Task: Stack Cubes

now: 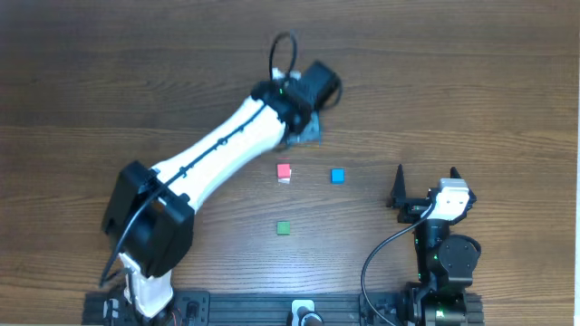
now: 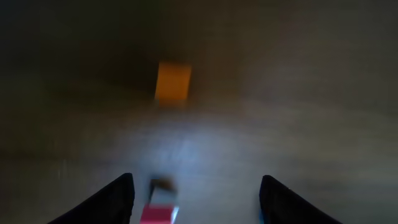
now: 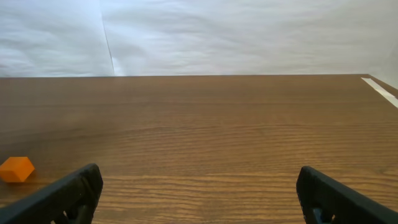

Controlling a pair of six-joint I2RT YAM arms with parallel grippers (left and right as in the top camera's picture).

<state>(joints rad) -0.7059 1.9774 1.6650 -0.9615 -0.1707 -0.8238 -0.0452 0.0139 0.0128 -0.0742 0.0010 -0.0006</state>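
The wooden table (image 1: 471, 72) lies under me. My left arm (image 1: 227, 145) reaches far up over it, and my left gripper (image 2: 198, 186) hangs there with its jaws partly open and nothing between them. My right gripper (image 3: 199, 180) is near its base, jaws spread and also empty. The orange cube (image 2: 173, 81) lies ahead of my left fingers. The red cube (image 1: 284, 171), the blue cube (image 1: 337, 175) and the green cube (image 1: 283, 228) lie apart at the middle.
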